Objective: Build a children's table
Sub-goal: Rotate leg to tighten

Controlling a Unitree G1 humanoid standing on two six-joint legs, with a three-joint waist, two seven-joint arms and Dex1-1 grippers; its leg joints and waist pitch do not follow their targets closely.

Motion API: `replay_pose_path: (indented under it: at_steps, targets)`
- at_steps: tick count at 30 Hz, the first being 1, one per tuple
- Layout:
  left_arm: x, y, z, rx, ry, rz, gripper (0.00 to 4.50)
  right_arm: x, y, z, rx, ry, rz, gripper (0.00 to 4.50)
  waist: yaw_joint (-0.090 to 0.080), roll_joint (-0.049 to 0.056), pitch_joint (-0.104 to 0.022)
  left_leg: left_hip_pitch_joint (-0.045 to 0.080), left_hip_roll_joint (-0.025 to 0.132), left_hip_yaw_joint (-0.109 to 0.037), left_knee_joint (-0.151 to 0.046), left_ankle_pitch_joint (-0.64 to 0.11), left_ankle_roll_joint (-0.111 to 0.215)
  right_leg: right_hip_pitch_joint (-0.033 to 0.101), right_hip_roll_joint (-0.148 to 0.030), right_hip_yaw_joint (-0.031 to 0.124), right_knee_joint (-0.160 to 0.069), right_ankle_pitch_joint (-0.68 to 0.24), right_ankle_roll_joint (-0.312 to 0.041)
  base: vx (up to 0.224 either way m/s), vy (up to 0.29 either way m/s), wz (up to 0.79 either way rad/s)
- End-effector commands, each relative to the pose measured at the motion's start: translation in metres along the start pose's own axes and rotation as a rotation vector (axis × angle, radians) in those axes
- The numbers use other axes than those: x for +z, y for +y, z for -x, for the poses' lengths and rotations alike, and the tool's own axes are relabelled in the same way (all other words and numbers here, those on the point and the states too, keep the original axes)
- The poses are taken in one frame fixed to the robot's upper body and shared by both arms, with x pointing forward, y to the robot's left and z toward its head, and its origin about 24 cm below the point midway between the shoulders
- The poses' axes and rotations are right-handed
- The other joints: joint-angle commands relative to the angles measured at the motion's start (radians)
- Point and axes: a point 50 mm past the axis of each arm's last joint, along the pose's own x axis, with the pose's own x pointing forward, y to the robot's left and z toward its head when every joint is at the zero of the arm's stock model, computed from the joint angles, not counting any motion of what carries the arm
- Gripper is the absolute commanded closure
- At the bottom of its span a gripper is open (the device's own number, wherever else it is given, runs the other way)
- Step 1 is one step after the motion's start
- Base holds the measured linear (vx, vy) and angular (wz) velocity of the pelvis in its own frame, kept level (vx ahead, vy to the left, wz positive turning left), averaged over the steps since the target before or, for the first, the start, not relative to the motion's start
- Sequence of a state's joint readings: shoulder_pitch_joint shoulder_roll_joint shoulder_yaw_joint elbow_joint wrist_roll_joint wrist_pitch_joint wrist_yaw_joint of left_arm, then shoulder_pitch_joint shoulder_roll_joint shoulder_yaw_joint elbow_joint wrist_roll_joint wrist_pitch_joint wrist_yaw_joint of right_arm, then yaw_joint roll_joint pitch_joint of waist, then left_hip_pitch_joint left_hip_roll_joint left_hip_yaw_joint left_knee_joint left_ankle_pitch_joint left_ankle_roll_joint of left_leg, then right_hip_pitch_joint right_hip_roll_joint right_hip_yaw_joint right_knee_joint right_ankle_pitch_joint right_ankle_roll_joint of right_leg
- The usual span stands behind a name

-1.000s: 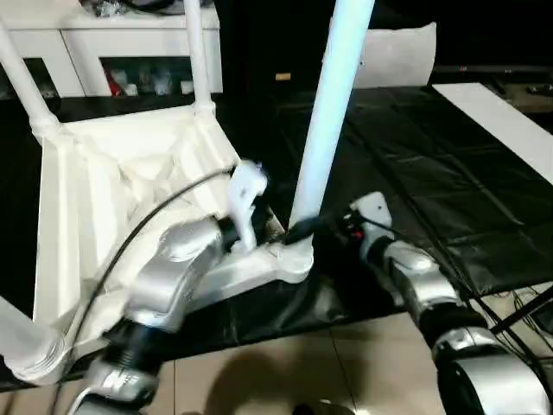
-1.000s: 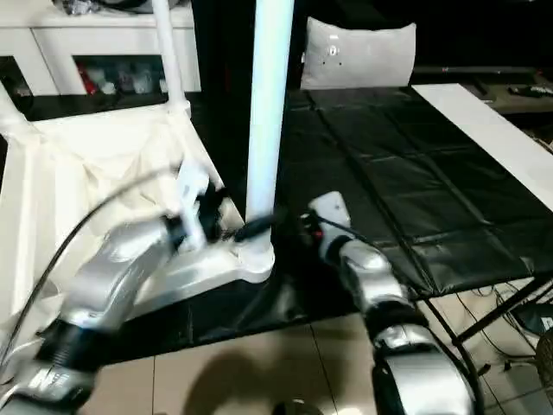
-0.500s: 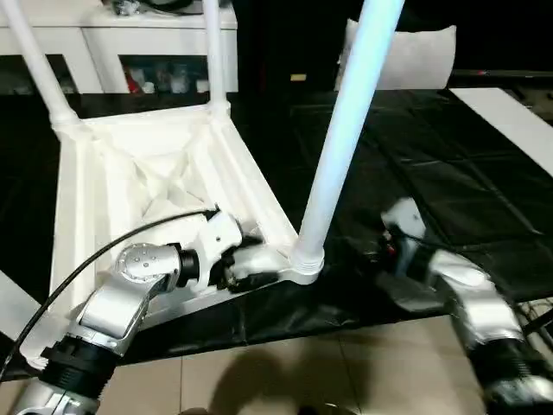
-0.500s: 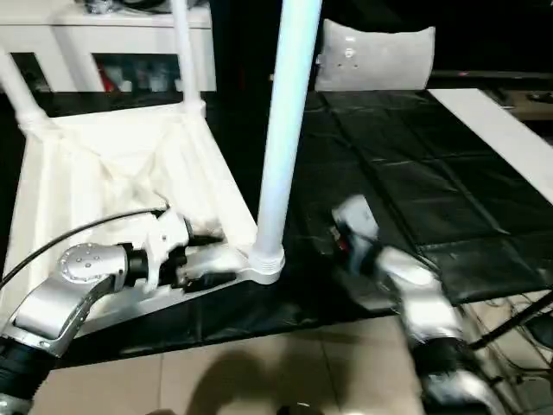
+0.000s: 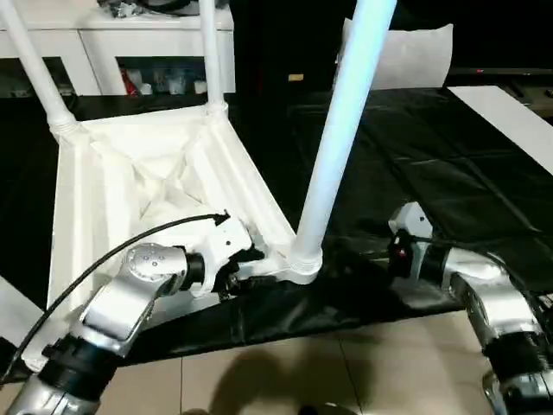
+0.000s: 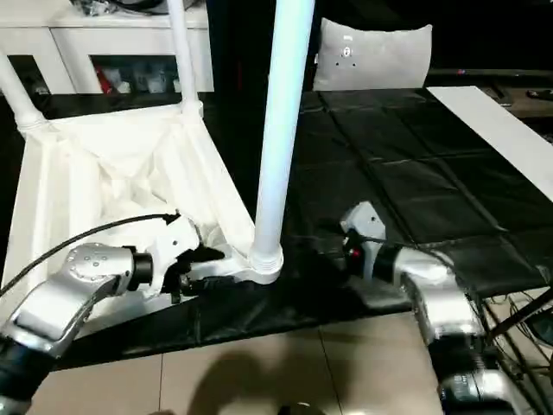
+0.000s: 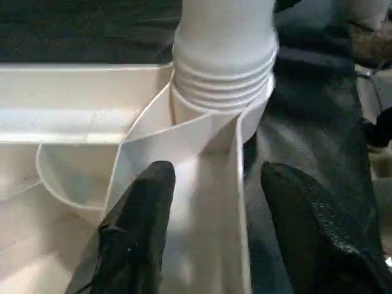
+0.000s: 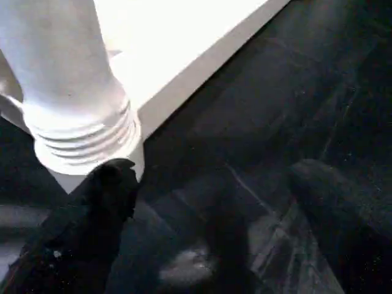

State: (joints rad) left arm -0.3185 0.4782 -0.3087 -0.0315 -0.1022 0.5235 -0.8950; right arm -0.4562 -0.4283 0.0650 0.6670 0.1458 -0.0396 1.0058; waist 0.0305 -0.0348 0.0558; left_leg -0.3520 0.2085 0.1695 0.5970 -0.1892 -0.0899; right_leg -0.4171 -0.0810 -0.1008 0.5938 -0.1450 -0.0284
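Tabletop (image 5: 147, 173) lies ribbed side up on the black mat (image 5: 415, 164), legs standing in its sockets; the moulded plastic looks light, stiff and smooth, so grip a rib or rim, not the round near leg (image 5: 341, 130). Left gripper (image 7: 211, 202) straddles a rib beside that leg's socket, jaws partly apart, holding nothing. Right gripper (image 8: 202, 202) is wide open and empty beside the corner.

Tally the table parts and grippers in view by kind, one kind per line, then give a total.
Tabletop: 1
Legs standing in corner sockets: 4, the near leg, the far middle leg, the far left leg, the near left leg
Grippers: 2, the left gripper, the right gripper
Total: 7
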Motion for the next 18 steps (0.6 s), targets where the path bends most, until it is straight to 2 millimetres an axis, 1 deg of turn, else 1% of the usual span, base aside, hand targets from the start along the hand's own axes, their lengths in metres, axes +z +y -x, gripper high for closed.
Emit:
replay_pose_path:
  at_steps: [1,2,3,5,6,7,8,9,10,11,12,14,16,18]
  targets:
    - [0.005,-0.003,0.000,0.024,0.001,0.009,2.19,-0.007,-0.004,0.000,-0.014,0.033,0.001,0.00,0.001,0.011,-0.063,0.001,0.015,-0.001,-0.063,-0.299,0.041,0.051,-0.053,0.039,-0.093,-0.485,-0.146,0.000,0.000,0.00]
    - [0.006,-0.005,-0.001,0.033,0.003,0.020,2.27,-0.010,-0.006,0.000,-0.016,0.043,-0.007,0.00,-0.001,0.010,-0.060,-0.003,0.013,-0.001,-0.064,-0.294,0.045,0.052,-0.050,0.038,-0.093,-0.484,-0.146,0.000,0.000,0.00]
    - [0.006,-0.006,-0.002,0.041,0.011,0.029,2.46,-0.011,-0.007,-0.001,-0.013,0.050,-0.014,0.00,-0.001,0.011,-0.063,-0.002,0.016,-0.002,-0.064,-0.295,0.045,0.053,-0.050,0.038,-0.090,-0.475,-0.150,0.000,0.000,0.00]
    - [0.004,-0.007,-0.002,0.058,0.048,0.028,2.53,-0.015,-0.009,0.000,0.000,0.061,-0.026,0.00,0.000,0.010,-0.064,-0.005,0.015,-0.002,-0.063,-0.285,0.052,0.056,-0.048,0.038,-0.087,-0.454,-0.153,0.000,0.000,0.00]
    - [0.003,-0.007,-0.002,0.074,0.072,0.021,2.57,-0.017,-0.009,0.000,0.014,0.062,-0.037,0.00,-0.001,0.011,-0.063,-0.005,0.016,-0.003,-0.064,-0.289,0.054,0.056,-0.048,0.037,-0.088,-0.452,-0.156,0.000,0.000,0.00]
    - [0.000,-0.006,-0.001,0.090,0.101,0.013,2.63,-0.020,-0.009,0.003,0.050,0.067,-0.056,0.00,-0.002,0.011,-0.066,-0.005,0.015,-0.002,-0.062,-0.287,0.058,0.057,-0.047,0.037,-0.084,-0.439,-0.160,0.000,0.000,0.00]
    - [-0.002,-0.005,-0.001,0.099,0.115,0.011,2.79,-0.024,-0.009,0.007,0.094,0.076,-0.075,0.00,-0.003,0.011,-0.066,-0.006,0.016,-0.003,-0.062,-0.289,0.062,0.057,-0.046,0.037,-0.084,-0.435,-0.164,0.000,0.000,0.00]
    - [-0.002,-0.005,-0.001,0.101,0.117,0.014,2.89,-0.026,-0.009,0.009,0.110,0.081,-0.080,0.00,-0.003,0.012,-0.065,-0.008,0.017,-0.002,-0.061,-0.297,0.068,0.057,-0.049,0.036,-0.084,-0.439,-0.172,0.000,0.000,0.00]
    - [-0.002,-0.005,-0.001,0.101,0.116,0.018,2.94,-0.028,-0.009,0.012,0.124,0.087,-0.084,0.00,-0.001,0.012,-0.065,-0.007,0.016,-0.002,-0.060,-0.295,0.070,0.058,-0.049,0.036,-0.087,-0.442,-0.172,0.000,0.000,0.00]
    - [-0.001,-0.006,-0.001,0.097,0.119,0.020,2.99,-0.032,-0.013,0.019,0.120,0.115,-0.084,0.00,0.000,0.012,-0.065,-0.008,0.016,-0.001,-0.059,-0.290,0.071,0.058,-0.050,0.036,-0.088,-0.444,-0.175,0.000,0.000,0.00]
    - [-0.001,-0.006,0.000,0.094,0.123,0.019,2.99,-0.033,-0.016,0.022,0.096,0.128,-0.079,0.00,0.000,0.012,-0.065,-0.009,0.018,-0.003,-0.059,-0.288,0.070,0.058,-0.050,0.035,-0.087,-0.443,-0.183,0.000,0.000,0.00]
    - [-0.002,-0.007,0.000,0.082,0.139,0.015,3.23,-0.034,-0.026,0.032,-0.003,0.155,-0.077,0.00,0.000,0.011,-0.064,-0.009,0.018,-0.003,-0.059,-0.287,0.067,0.058,-0.050,0.035,-0.085,-0.443,-0.187,0.000,0.000,0.00]
    - [-0.004,-0.008,0.000,0.078,0.158,0.012,3.38,-0.035,-0.035,0.041,-0.096,0.174,-0.087,0.00,0.000,0.010,-0.062,-0.005,0.014,-0.002,-0.056,-0.297,0.060,0.055,-0.050,0.033,-0.089,-0.481,-0.177,0.000,0.000,0.00]
    - [-0.006,-0.007,0.000,0.083,0.175,0.009,3.48,-0.038,-0.041,0.049,-0.174,0.204,-0.094,0.00,-0.001,0.010,-0.061,-0.004,0.012,-0.001,-0.055,-0.305,0.060,0.053,-0.048,0.030,-0.091,-0.503,-0.166,0.000,0.000,0.00]
